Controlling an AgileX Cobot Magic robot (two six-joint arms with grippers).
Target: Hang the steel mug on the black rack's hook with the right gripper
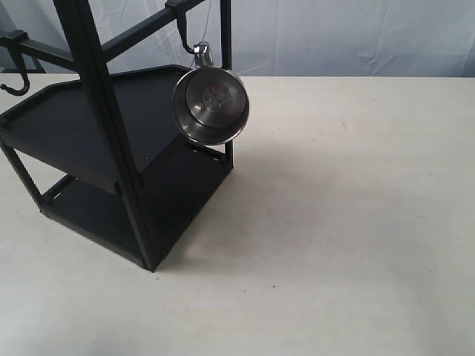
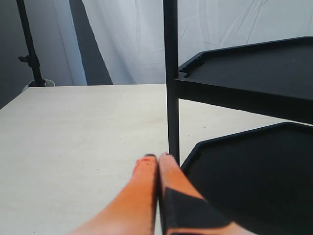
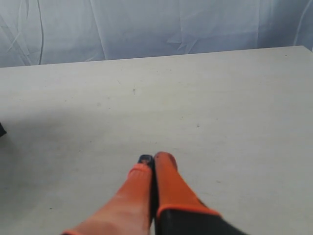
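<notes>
The steel mug point(image 1: 211, 104) hangs by its loop handle from a hook point(image 1: 183, 35) on the black rack point(image 1: 111, 148), its stamped base facing the exterior camera. No arm shows in the exterior view. In the right wrist view my right gripper point(image 3: 154, 159) is shut and holds nothing, raised over bare table, well away from the mug. My left gripper point(image 2: 157, 156) is also shut and holds nothing, its tips just in front of a post point(image 2: 171, 78) of the rack and beside the lower tray point(image 2: 254, 181).
A second hook point(image 1: 16, 74) hangs from the rack's left crossbar. The pale table point(image 1: 349, 222) stretches to the right of the rack. A white cloth backdrop point(image 1: 334, 37) stands behind. A dark stand point(image 2: 30, 44) rises beyond the table's far edge in the left wrist view.
</notes>
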